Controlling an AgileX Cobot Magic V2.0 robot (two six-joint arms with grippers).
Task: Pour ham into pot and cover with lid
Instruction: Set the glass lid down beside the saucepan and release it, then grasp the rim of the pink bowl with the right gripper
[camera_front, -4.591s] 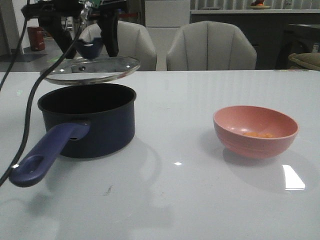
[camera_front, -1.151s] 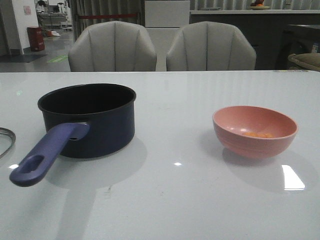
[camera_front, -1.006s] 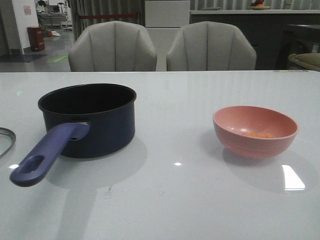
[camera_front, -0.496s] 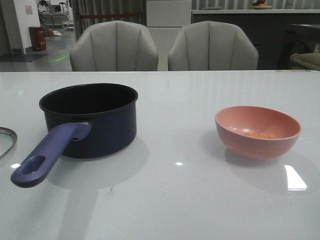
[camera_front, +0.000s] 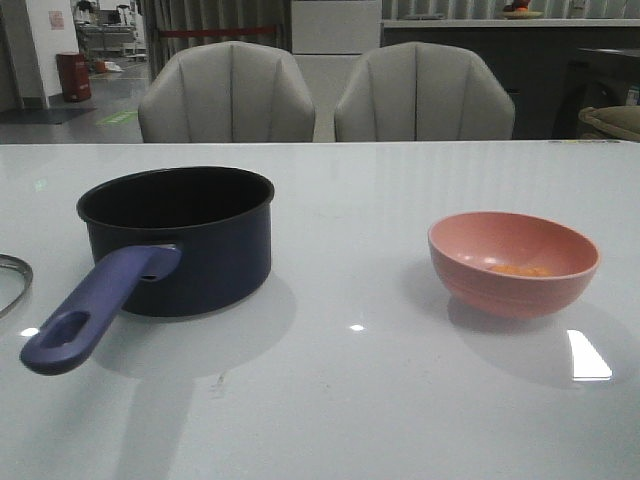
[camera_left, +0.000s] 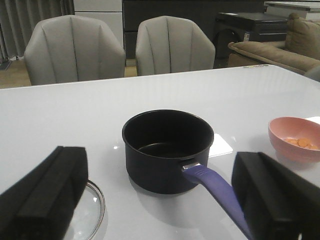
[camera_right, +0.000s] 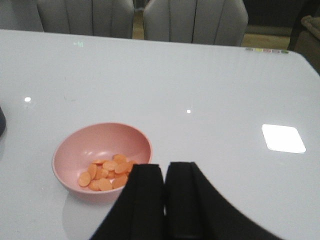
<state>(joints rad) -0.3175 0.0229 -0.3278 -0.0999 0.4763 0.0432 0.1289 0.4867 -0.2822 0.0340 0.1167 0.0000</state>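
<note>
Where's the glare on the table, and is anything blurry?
Front view: a bright patch on the table right of the bowl. Right wrist view: another patch, and blurred shut fingers. Left wrist view: blurred open fingers.

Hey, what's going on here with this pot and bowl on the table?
Nothing is being held right now. The pot sits open and empty, with the lid lying flat on the table beside it. The ham is in the pink bowl, not yet poured. The left gripper is open, back from the pot; the right gripper is shut, near the bowl.
</note>
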